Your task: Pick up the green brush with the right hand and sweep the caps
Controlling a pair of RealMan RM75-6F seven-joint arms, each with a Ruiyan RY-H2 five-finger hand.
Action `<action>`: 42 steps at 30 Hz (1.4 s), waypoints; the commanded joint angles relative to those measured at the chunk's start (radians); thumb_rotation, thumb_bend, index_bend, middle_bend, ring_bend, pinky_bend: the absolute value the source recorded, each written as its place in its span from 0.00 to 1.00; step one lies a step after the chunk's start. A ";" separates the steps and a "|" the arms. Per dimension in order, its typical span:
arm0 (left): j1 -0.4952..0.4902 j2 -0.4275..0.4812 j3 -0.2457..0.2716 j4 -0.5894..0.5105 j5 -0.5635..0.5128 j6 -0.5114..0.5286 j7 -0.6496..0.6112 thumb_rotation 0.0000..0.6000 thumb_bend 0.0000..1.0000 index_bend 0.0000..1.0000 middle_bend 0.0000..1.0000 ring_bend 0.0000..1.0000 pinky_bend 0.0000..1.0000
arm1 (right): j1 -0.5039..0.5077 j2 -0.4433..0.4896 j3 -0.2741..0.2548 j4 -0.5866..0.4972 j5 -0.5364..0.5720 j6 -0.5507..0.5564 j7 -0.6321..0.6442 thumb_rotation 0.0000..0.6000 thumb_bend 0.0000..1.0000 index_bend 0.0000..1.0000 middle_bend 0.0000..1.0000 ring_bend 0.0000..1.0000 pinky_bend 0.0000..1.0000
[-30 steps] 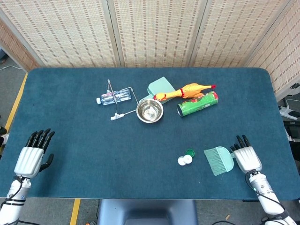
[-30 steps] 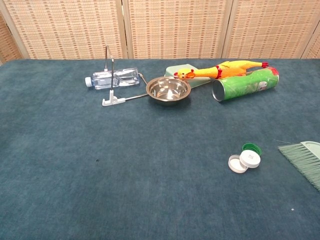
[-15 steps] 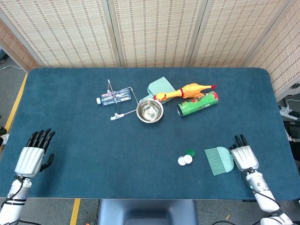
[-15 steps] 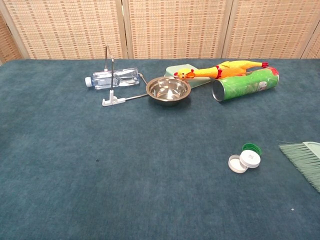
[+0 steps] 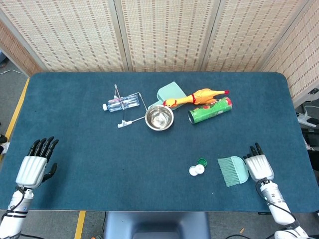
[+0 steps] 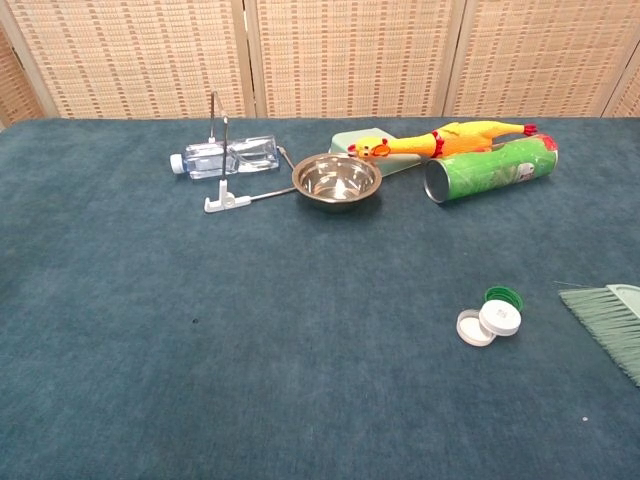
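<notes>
The green brush [image 5: 232,171] lies flat near the table's front right, bristles toward the caps; in the chest view only its bristle end [image 6: 612,322] shows at the right edge. Three caps, two white [image 5: 197,170] and one green [image 5: 202,162], sit together just left of the bristles, and appear again as the white caps [image 6: 489,322] and the green cap [image 6: 504,297]. My right hand [image 5: 259,167] lies flat against the brush's handle end with some fingers curled, gripping nothing that I can see. My left hand [image 5: 34,167] rests open at the front left corner.
At the back middle stand a steel bowl [image 5: 159,118], a lying water bottle [image 5: 121,102], a white wire stand [image 5: 125,122], a pale green dustpan [image 5: 169,93], a yellow rubber chicken [image 5: 197,96] and a lying green can [image 5: 210,110].
My right hand has drawn slightly back and leftward beside the brush handle. The brush has shifted only a trace; caps and left hand are still.
</notes>
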 commanded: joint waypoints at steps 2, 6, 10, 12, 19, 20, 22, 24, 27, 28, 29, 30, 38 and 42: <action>0.001 -0.001 0.001 0.006 0.002 0.002 -0.004 1.00 0.44 0.00 0.00 0.00 0.08 | -0.001 -0.005 0.001 0.003 -0.004 0.005 0.007 1.00 0.30 0.66 0.53 0.20 0.00; 0.000 -0.005 0.001 0.007 0.003 0.004 -0.002 1.00 0.44 0.00 0.00 0.00 0.08 | -0.004 -0.020 0.004 0.024 -0.016 0.028 0.019 1.00 0.32 0.76 0.61 0.27 0.02; 0.001 -0.009 0.001 0.011 0.004 0.006 -0.001 1.00 0.45 0.00 0.00 0.00 0.08 | -0.003 -0.029 0.007 0.037 -0.019 0.033 0.024 1.00 0.32 0.83 0.67 0.34 0.04; 0.001 -0.008 0.000 0.012 0.004 0.009 -0.001 1.00 0.46 0.00 0.00 0.00 0.08 | -0.003 -0.029 0.008 0.038 -0.030 0.047 0.035 1.00 0.33 0.85 0.69 0.36 0.04; 0.000 -0.003 0.002 -0.002 0.010 0.011 0.005 1.00 0.46 0.00 0.00 0.00 0.08 | 0.008 0.051 0.017 -0.057 -0.100 0.130 0.058 1.00 0.38 0.88 0.75 0.42 0.05; 0.000 -0.002 0.002 -0.003 0.010 0.011 0.005 1.00 0.46 0.00 0.00 0.00 0.08 | 0.012 0.069 0.019 -0.082 -0.109 0.137 0.049 1.00 0.38 0.88 0.75 0.42 0.05; -0.001 -0.002 0.002 -0.005 0.011 0.009 0.006 1.00 0.46 0.00 0.00 0.00 0.08 | 0.026 0.115 0.025 -0.150 -0.131 0.151 0.006 1.00 0.38 0.89 0.75 0.43 0.05; -0.001 -0.003 0.003 -0.006 0.012 0.009 0.008 1.00 0.46 0.00 0.00 0.00 0.08 | 0.042 0.157 0.032 -0.225 -0.147 0.153 -0.034 1.00 0.38 0.89 0.76 0.43 0.05; -0.001 -0.005 0.005 -0.007 0.016 0.012 0.010 1.00 0.46 0.00 0.00 0.00 0.08 | 0.079 0.224 0.043 -0.366 -0.169 0.127 -0.121 1.00 0.38 0.89 0.76 0.43 0.05; -0.001 -0.005 0.005 -0.007 0.017 0.013 0.010 1.00 0.46 0.00 0.00 0.00 0.08 | 0.097 0.242 0.048 -0.417 -0.175 0.108 -0.175 1.00 0.38 0.89 0.76 0.43 0.05; 0.000 -0.005 0.006 -0.007 0.018 0.014 0.010 1.00 0.46 0.00 0.00 0.00 0.08 | 0.111 0.252 0.051 -0.455 -0.177 0.091 -0.220 1.00 0.38 0.89 0.76 0.43 0.05; 0.000 -0.004 0.007 -0.008 0.019 0.015 0.008 1.00 0.46 0.00 0.00 0.00 0.08 | 0.126 0.260 0.054 -0.490 -0.177 0.070 -0.269 1.00 0.38 0.89 0.76 0.43 0.05; 0.007 0.007 0.010 -0.016 0.028 0.031 -0.008 1.00 0.46 0.00 0.00 0.00 0.08 | 0.252 0.209 0.081 -0.675 -0.047 -0.125 -0.742 1.00 0.38 0.89 0.76 0.43 0.05; 0.010 0.012 0.011 -0.019 0.030 0.035 -0.016 1.00 0.46 0.00 0.00 0.00 0.08 | 0.296 0.147 0.081 -0.689 0.065 -0.153 -0.963 1.00 0.38 0.89 0.76 0.44 0.05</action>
